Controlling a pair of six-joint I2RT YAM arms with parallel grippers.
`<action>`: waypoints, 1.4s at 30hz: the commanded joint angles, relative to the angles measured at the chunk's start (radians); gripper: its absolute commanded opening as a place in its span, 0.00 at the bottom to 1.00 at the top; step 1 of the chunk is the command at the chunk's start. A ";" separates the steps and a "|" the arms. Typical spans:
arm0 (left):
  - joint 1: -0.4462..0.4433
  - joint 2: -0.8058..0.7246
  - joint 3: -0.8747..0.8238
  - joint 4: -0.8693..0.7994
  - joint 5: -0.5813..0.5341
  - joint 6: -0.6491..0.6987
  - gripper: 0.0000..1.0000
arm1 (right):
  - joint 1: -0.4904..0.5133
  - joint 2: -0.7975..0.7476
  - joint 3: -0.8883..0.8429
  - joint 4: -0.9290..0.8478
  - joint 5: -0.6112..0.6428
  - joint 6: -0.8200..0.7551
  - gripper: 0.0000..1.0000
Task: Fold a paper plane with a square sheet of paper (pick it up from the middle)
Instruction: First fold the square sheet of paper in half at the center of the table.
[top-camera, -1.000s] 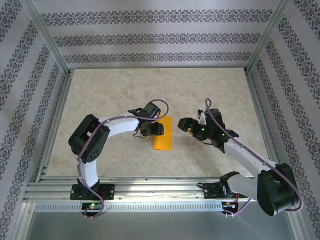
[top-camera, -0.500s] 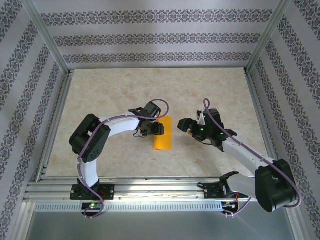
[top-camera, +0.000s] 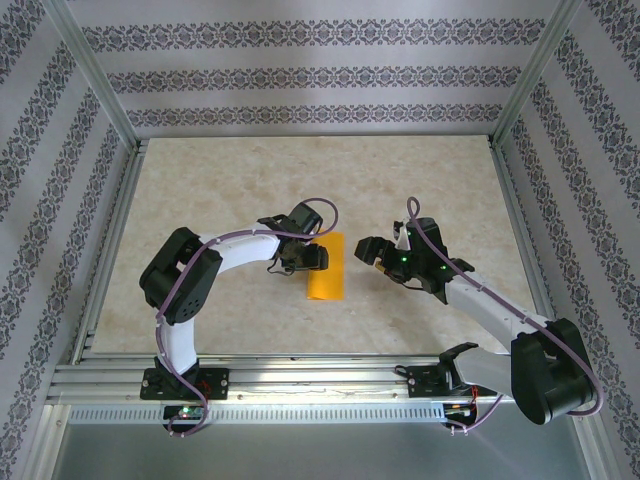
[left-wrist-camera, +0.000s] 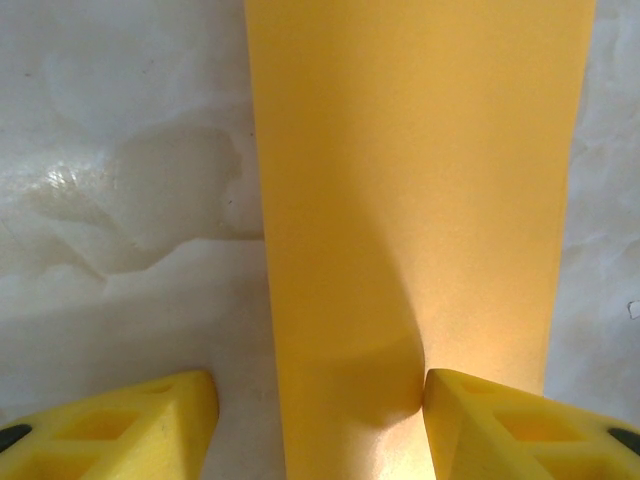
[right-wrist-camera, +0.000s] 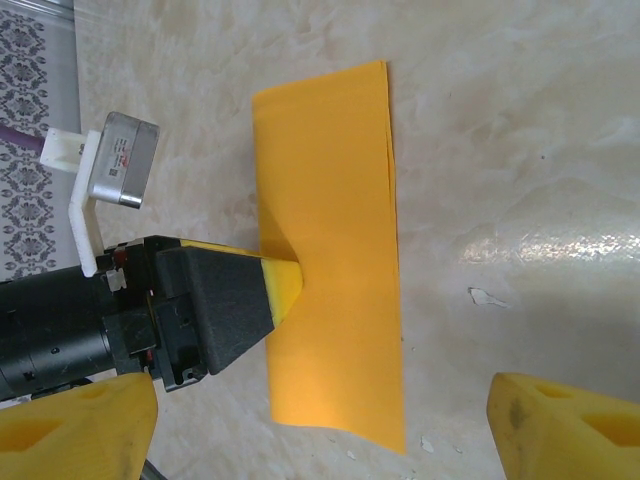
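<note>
Fingers of the left end effector (top-camera: 316, 258) stand apart, seen from above at the left long edge of the sheet of paper (top-camera: 327, 272). The sheet lies flat near the middle of the table (top-camera: 220, 190) as a narrow orange-yellow rectangle, folded over on itself.

The left wrist view adds the detail the overhead cannot. One yellow fingertip (left-wrist-camera: 120, 420) sits on bare table just left of the sheet (left-wrist-camera: 410, 180), while the other fingertip (left-wrist-camera: 520, 420) rests against the paper, which dimples softly beside it.

Farther right in the top view, the right end effector (top-camera: 368, 250) hovers just beside the sheet's right edge, apart from it. Its own camera looks across the paper (right-wrist-camera: 330, 170) at the left end effector (right-wrist-camera: 275, 288), whose yellow tip meets the sheet's edge where the paper buckles up slightly. The doubled layers show along the far long edge. The right end effector (right-wrist-camera: 320, 420) is spread wide, its fingertips (right-wrist-camera: 565, 425) in the lower corners, holding nothing. A tiny white scrap (right-wrist-camera: 482, 296) lies on the table near the sheet.
</note>
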 joint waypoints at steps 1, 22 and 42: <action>-0.009 0.069 -0.019 -0.042 -0.009 -0.003 0.59 | 0.013 0.004 -0.005 0.012 0.010 0.014 0.86; -0.014 0.078 -0.029 -0.025 0.001 -0.010 0.59 | 0.062 0.189 0.060 0.003 -0.006 -0.074 0.74; -0.016 0.089 -0.012 -0.044 0.010 0.040 0.59 | 0.052 0.203 0.083 -0.025 0.164 -0.043 0.12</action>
